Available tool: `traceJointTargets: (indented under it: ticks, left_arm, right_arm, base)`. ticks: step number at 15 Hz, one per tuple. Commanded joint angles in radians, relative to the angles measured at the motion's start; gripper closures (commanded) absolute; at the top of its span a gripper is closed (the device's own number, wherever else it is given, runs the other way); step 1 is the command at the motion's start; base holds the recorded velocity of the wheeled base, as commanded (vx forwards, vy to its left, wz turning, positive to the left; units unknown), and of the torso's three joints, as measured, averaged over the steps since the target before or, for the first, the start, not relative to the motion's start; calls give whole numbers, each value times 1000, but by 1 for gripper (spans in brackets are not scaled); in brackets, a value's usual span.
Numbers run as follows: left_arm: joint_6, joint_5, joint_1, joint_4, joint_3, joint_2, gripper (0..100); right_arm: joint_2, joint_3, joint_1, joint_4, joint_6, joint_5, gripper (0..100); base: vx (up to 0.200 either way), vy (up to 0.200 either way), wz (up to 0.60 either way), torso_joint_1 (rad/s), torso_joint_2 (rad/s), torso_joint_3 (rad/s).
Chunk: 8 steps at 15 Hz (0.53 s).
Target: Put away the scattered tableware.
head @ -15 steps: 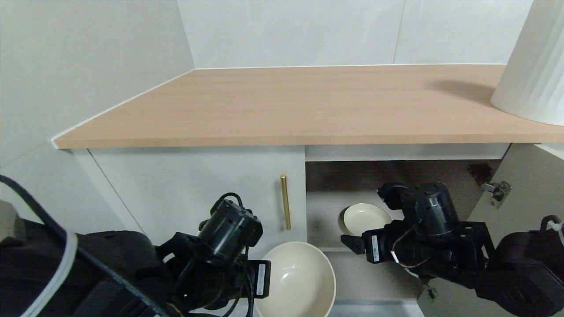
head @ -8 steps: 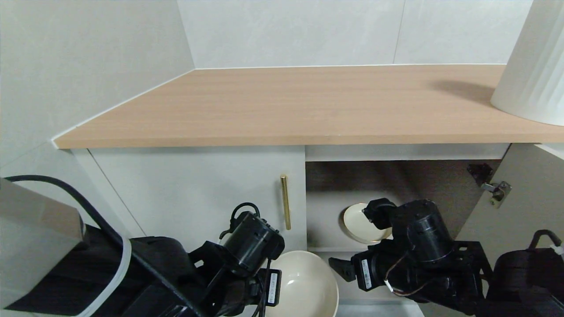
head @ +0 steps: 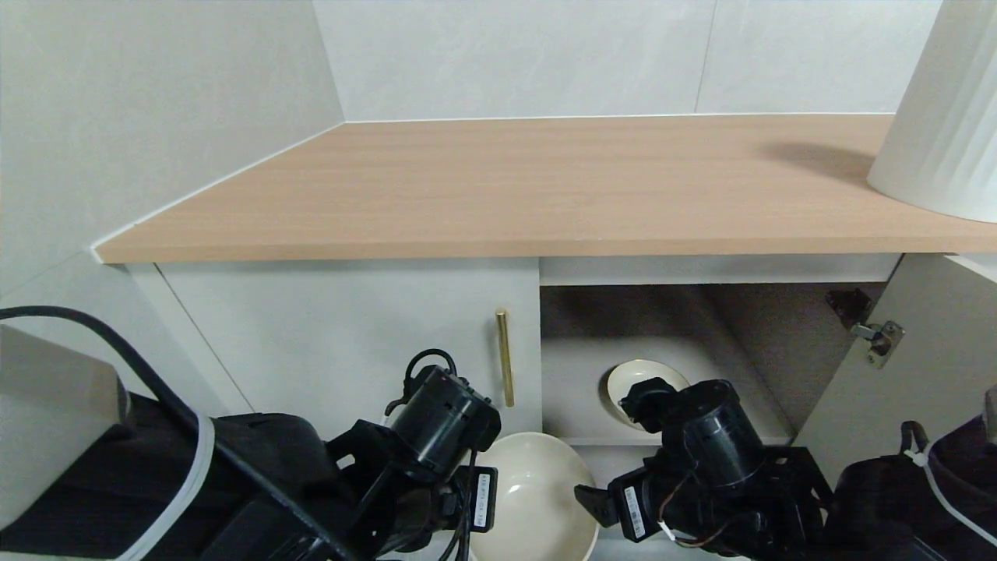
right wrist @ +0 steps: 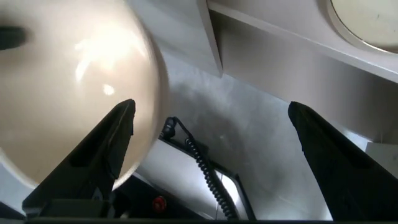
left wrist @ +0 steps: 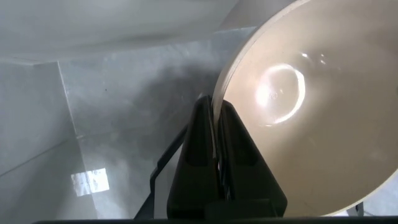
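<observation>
1. Left gripper: fingers drawn in narrow and pinching the rim of the cream bowl. The rim passes between them.
2. Bowl is carried, resting on no surface, mouth up. In the head view it hangs low before the cabinet, just below the front-left corner of the shelf, under the brass handle of the closed door.
3. Right gripper: fingers spread wide, the bowl's right rim between them, not yet gripped. It hangs at the bowl on the opening's side, below the shelf's front edge.
4. The deciding relation: the shelf lies ahead of and above the bowl, a little to the robot's right. The bowl is round, so it has no long axis. The grip sits on its left rim, so the free side would lead in. The left arm has the load; the right arm is nearer the opening but carries nothing.
5. One small plate lies flat on the shelf near the front edge, left of middle. Likely the bowl must clear it.
6. Count:
   - Tableware: bowl, one; plate, one.
   - Cabinet doors: one closed, and one open door on the right.
   - Elsewhere: one white ribbed vessel at the right edge of the counter.
</observation>
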State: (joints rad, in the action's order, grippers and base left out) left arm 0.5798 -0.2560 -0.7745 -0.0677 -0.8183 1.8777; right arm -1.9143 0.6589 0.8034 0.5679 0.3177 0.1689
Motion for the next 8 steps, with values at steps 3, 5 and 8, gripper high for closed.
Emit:
traceJointTargets:
  ticks: [3, 5, 8]
  left_arm:
    - [0, 0, -2, 2, 1, -6, 100]
    - [0, -2, -5, 0, 1, -2, 100]
    - [0, -2, -5, 0, 1, 1, 100]
  right_arm:
    - [-31, 7, -3, 1, 1, 11, 0]
    - [-34, 8, -3, 3, 1, 11, 100]
    - [-37, 7, -3, 29, 1, 11, 100]
  base:
    - [0, 0, 0, 0, 0, 0]
    - [0, 0, 0, 0, 0, 0]
    - [0, 0, 0, 0, 0, 0]
